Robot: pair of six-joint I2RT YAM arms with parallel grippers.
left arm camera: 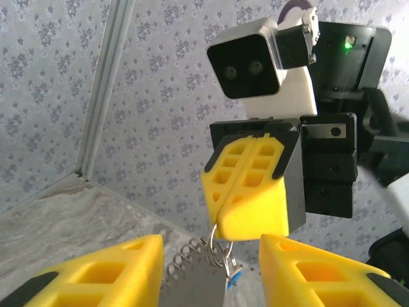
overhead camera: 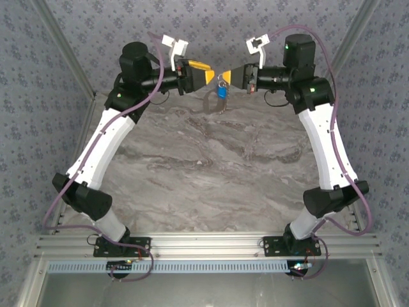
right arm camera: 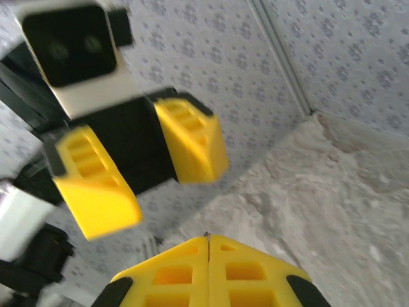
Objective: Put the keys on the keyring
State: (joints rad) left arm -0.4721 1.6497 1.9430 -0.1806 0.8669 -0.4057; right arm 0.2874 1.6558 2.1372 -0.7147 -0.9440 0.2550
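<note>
Above the far part of the marble bench (overhead camera: 211, 192) the two hands meet almost tip to tip in the air. The left hand (overhead camera: 209, 72) is open, its yellow fingers (left arm camera: 102, 275) spread wide to either side of what hangs in front of it. Between those fingers, just ahead of them, hangs something grey with a coiled edge, and a glimpse of blue shows beside it. Just beyond, the right hand (left arm camera: 218, 220) faces the left, its two yellow fingers pressed together and pinching the keyring (left arm camera: 216, 246), a thin wire loop, at their very tip. The key (overhead camera: 221, 91), with its blue head, dangles from the loop directly below the right hand's fingertips, clear of the bench. Whether the grey thing belongs to this key I cannot tell. Behind both hands stands the patterned wall (overhead camera: 217, 25).
</note>
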